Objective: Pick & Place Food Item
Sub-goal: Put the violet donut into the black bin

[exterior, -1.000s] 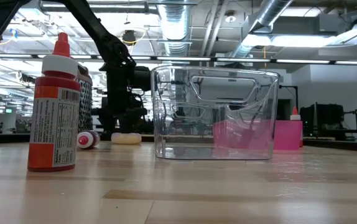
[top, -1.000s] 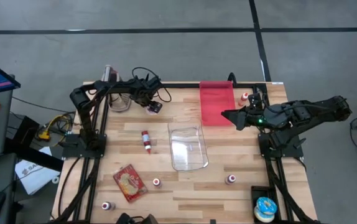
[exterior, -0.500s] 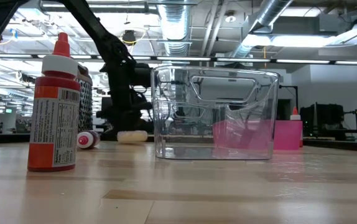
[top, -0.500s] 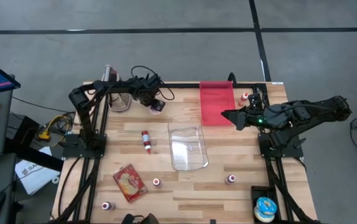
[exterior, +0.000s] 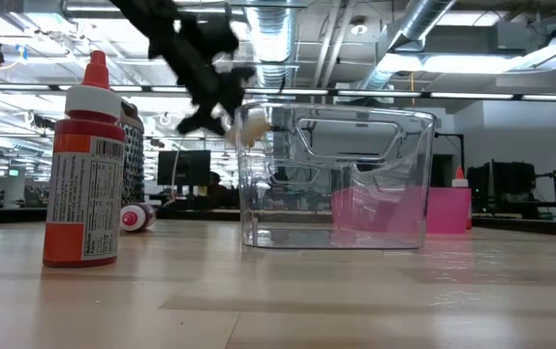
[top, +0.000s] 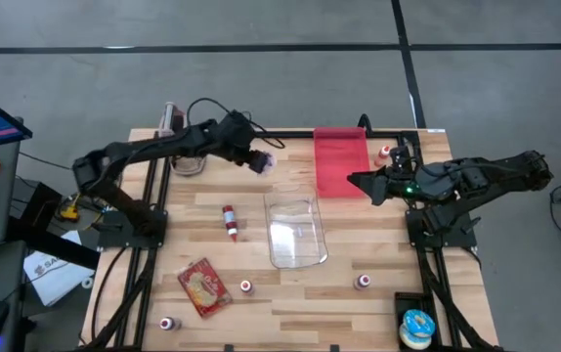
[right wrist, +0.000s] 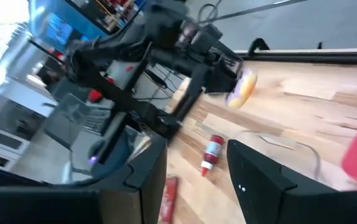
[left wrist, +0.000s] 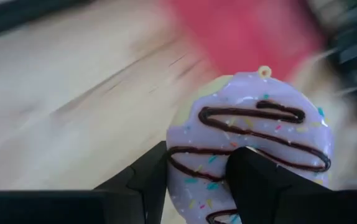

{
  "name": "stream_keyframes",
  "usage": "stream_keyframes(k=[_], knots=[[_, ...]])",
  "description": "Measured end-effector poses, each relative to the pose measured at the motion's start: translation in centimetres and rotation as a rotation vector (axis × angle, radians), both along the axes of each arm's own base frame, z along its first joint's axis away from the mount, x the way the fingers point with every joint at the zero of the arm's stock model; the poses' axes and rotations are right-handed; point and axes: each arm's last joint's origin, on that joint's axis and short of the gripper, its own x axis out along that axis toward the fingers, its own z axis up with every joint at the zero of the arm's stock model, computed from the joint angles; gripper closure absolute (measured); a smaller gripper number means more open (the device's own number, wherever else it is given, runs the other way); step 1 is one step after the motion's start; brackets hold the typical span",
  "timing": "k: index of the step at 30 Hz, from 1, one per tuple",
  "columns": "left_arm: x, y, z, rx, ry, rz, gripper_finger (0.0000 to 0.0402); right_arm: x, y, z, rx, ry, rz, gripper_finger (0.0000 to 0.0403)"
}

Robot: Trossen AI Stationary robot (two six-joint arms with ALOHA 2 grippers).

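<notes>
The table [top: 290, 298] is a pale wooden top with dark frames at both sides. The left arm [top: 144, 149] reaches from the left frame across the far side. The right arm [top: 476, 176] lies level over the right side, next to the red mat [top: 339, 161] at the far edge.

A clear bin [top: 295, 230] sits near the middle, open side up; in the low view [exterior: 331, 179] it stands upright with a pink box [exterior: 447, 211] behind it. A flat red packet [top: 203, 287] lies near the front left.

The left gripper [top: 259, 162] hangs in the air above the table, just off the bin's far left corner. Its jaws pinch the donut [left wrist: 253, 155], a lilac-iced ring with dark drizzle and sprinkles, held by the rim with one finger through the hole. In the low view the donut [exterior: 251, 126] is level with the bin's rim, clear of the table. From the right wrist it shows [right wrist: 241, 88] held above the wood.

The right gripper [top: 356, 180] sits over the mat's near right edge, jaws spread, holding nothing.

A red bottle [top: 230, 221] lies left of the bin. Small bottles [top: 363, 283] dot the front of the table.
</notes>
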Motion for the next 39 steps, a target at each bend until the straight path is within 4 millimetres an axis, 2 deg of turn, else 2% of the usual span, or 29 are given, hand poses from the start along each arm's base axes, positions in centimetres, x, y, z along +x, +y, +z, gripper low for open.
stream_keyframes(k=[6, 10, 14, 19, 22, 39], knots=[[1.9, -4.4, 3.9, 0.120, -0.256, 0.030, 0.0254, 1.4, -0.1, 0.0, 0.009, -0.030, -0.034, 0.0239], [3.0, -6.6, 5.0, 0.197, -0.361, 0.071, 0.0254, 2.7, -0.7, -0.8, 0.004, 0.009, -0.087, 0.0224], [3.5, -8.0, 5.5, 0.269, -0.395, 0.133, 0.0254, 4.0, -1.2, -1.6, -0.002, 0.047, -0.117, 0.0200], [3.8, -8.9, 6.1, 0.292, -0.468, 0.159, 0.0254, 5.3, -1.9, -2.0, 0.001, 0.047, -0.152, 0.0172], [4.2, -8.9, 5.9, 0.273, -0.478, 0.168, 0.0258, 6.0, -2.4, -1.9, -0.009, 0.025, -0.145, 0.0164], [7.1, -8.8, 6.7, 0.253, -0.489, 0.078, 0.0265, 9.9, -5.6, -3.4, 0.016, 0.021, -0.097, 0.0163]])
